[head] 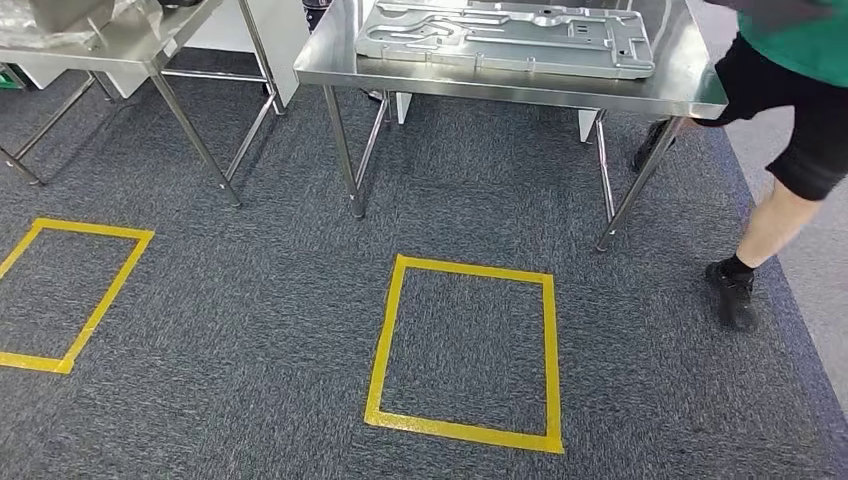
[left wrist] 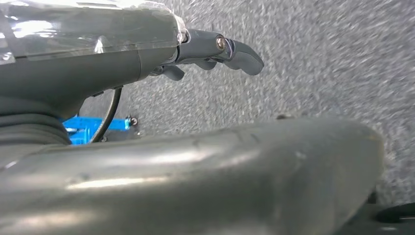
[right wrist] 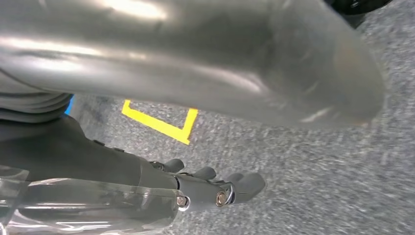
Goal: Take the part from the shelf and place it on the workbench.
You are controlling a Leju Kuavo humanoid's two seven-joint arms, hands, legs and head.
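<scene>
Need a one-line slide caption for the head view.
A large metal part lies on a steel workbench; yellow tape square marks the carpet, person at right.

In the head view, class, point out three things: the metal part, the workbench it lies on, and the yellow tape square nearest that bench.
metal part [head: 505, 38], head view, middle
workbench [head: 500, 82], head view, front edge
yellow tape square [head: 470, 269], head view, far strip
</scene>
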